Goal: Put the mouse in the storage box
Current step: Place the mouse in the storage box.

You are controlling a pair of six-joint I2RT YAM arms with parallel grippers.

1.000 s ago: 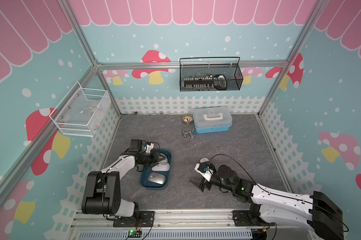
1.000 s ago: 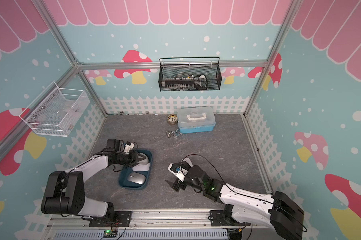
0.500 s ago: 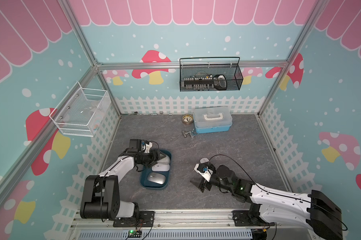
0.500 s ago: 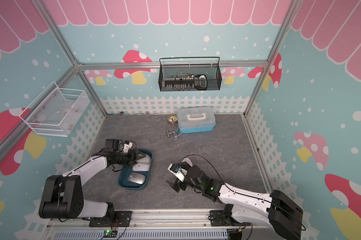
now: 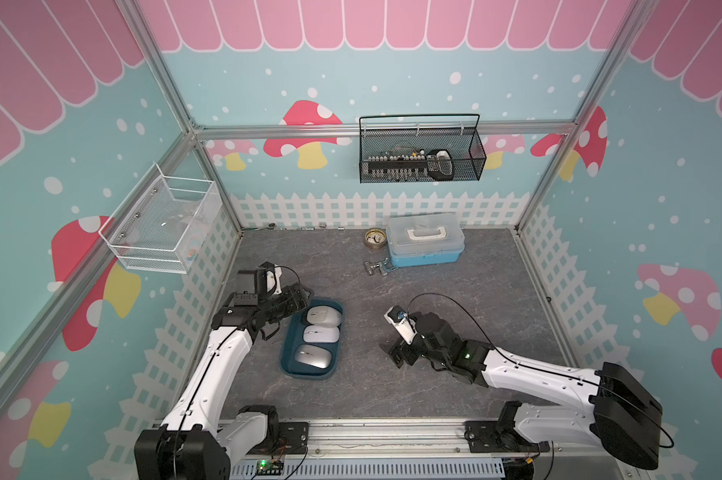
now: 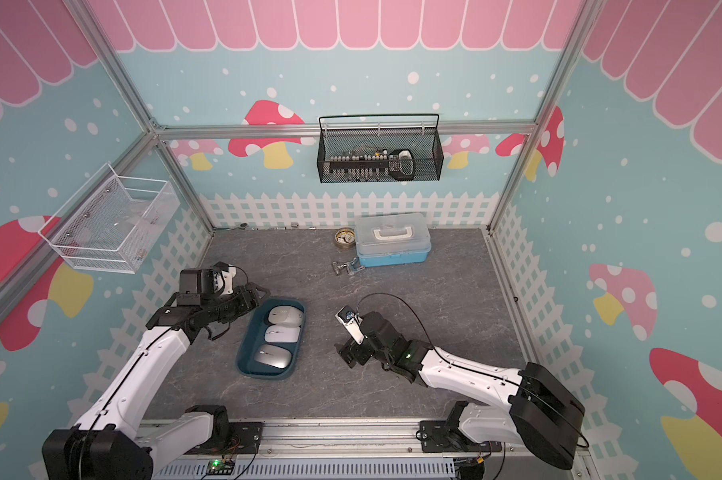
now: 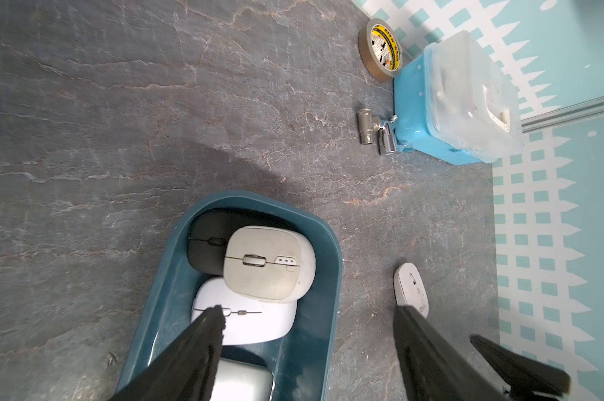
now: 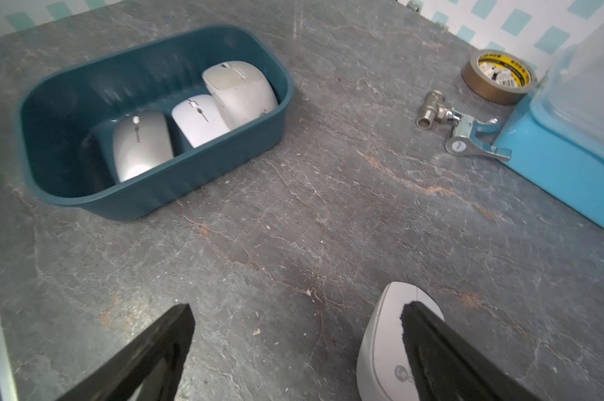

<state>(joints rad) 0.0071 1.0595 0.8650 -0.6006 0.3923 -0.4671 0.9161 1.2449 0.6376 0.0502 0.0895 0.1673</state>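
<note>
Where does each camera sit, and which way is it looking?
Top views: high at the front, looking down; left arm and right arm show.
Left wrist: over the storage box, facing the blue case; its open fingers show.
Right wrist: low, facing the storage box; open fingers beside a white mouse.
All share the storage box.
</note>
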